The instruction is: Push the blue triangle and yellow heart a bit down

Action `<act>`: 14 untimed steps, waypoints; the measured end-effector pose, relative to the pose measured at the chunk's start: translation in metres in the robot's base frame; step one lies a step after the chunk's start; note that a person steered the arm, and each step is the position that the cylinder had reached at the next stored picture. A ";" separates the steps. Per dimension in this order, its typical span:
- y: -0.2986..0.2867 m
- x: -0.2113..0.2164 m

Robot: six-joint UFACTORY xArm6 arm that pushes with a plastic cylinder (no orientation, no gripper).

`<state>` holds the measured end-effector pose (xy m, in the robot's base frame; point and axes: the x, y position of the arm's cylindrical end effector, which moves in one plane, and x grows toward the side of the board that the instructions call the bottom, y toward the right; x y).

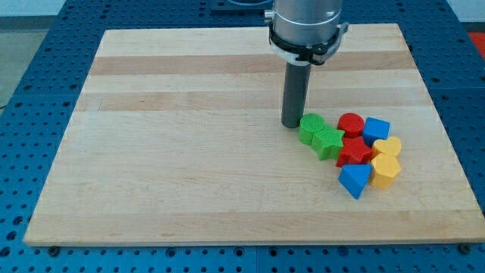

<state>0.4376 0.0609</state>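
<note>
The blue triangle (355, 180) lies at the bottom of a tight cluster of blocks at the view's right. The yellow heart (389, 146) sits at the cluster's right side, just above a yellow hexagon (385, 171). My tip (292, 123) rests on the board at the cluster's upper left, touching or almost touching the green cylinder (309, 127). It stands well up and to the left of the blue triangle and left of the yellow heart.
The cluster also holds a green star (329, 141), a red cylinder (350, 124), a red star (354, 152) and a blue cube (376, 130). The wooden board (189, 152) lies on a blue perforated table (30, 68).
</note>
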 end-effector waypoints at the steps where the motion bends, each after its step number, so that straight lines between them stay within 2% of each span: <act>1: 0.000 0.000; 5: -0.018 0.006; 11: -0.003 -0.008; 12: 0.022 -0.040; 13: 0.118 -0.020; 14: 0.182 0.056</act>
<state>0.4940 0.2433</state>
